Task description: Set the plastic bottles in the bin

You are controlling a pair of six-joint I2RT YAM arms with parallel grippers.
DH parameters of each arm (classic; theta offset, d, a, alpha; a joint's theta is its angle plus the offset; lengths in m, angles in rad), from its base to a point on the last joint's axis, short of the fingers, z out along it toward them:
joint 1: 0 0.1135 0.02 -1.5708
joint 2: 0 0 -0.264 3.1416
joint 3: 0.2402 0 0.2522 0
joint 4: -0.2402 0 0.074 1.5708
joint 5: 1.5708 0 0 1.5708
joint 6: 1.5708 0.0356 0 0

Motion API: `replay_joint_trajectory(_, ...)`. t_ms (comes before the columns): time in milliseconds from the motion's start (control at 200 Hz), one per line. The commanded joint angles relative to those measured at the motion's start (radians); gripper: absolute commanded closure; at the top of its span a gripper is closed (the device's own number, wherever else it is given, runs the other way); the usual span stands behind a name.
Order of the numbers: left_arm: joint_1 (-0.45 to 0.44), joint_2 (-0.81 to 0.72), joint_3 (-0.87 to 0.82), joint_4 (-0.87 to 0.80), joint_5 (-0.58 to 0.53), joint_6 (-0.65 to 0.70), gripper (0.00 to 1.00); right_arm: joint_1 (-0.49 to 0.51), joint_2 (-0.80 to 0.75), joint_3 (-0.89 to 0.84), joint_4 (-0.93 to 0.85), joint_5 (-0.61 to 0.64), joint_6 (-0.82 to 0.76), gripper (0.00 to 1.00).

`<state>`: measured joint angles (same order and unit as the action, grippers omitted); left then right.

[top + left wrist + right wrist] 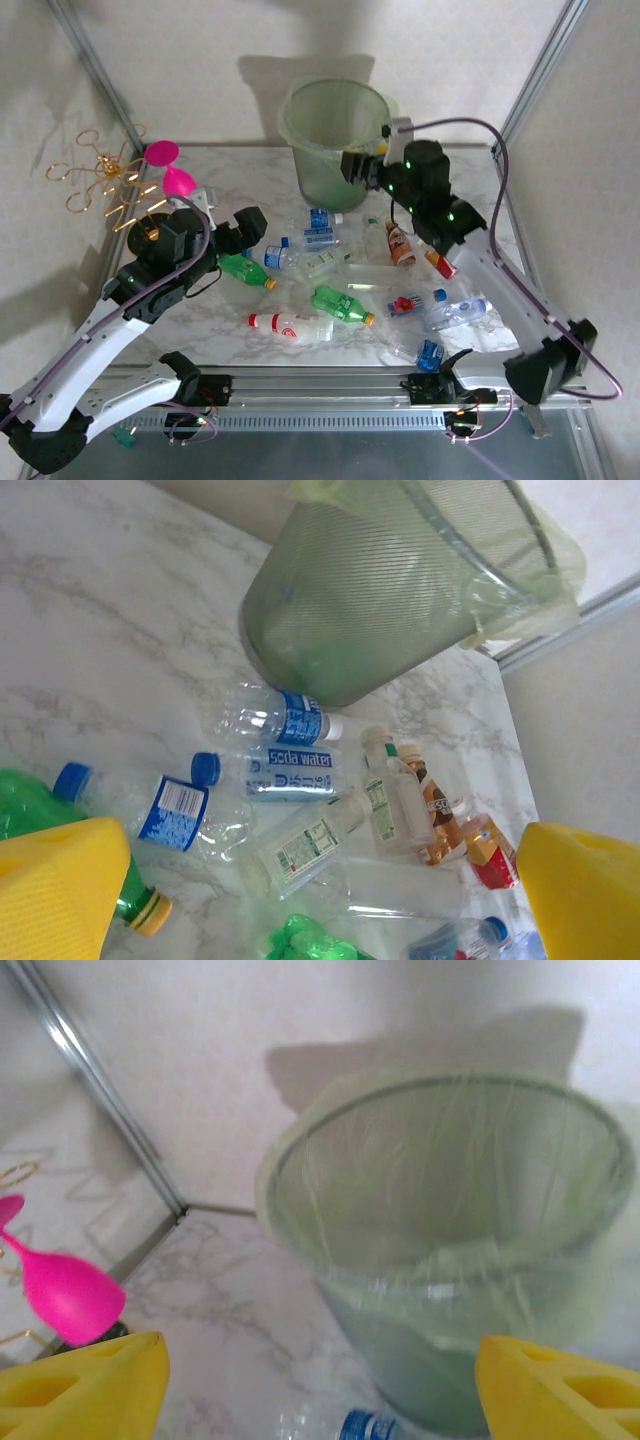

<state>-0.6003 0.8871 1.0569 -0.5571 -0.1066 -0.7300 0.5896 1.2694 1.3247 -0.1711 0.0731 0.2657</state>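
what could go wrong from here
1. The right end effector hangs open beside the bin; it may snag the liner bag or nudge the bin.
2. The left end effector is open near the green bottle; closing there may shove the blue-labelled bottle beside it.

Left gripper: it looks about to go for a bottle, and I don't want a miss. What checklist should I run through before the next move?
1. Left gripper open and empty: ok. Its fingers stand wide apart with nothing between them.
2. A bottle centred between its fingers: not ok. In the left wrist view the green bottle lies off to one finger's side.
3. Bin upright, mouth unobstructed: ok.
4. Right gripper out of the way: ok. It is open beside the Bin's rim and holds nothing.
5. Green bottle apart from its neighbours: cannot tell. A blue-capped bottle lies close beside it.
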Motion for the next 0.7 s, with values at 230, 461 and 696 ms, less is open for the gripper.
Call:
replay_joint_trajectory(230,0.094,0.208,-0.024,-0.202,-0.088,-0.384,0.01,0.014,-0.270,-0.258,0.083,0.104,0.052,0.20)
replay_joint_trajectory(461,0.230,0.338,-0.136,-0.120,0.009,-0.429,0.02,0.014,-0.282,-0.275,0.120,0.094,0.029,0.19)
replay_joint_trajectory(696,0.278,0.497,-0.152,-0.042,0.023,-0.381,0.08,0.014,-0.275,-0.302,0.142,0.082,0.020,0.19)
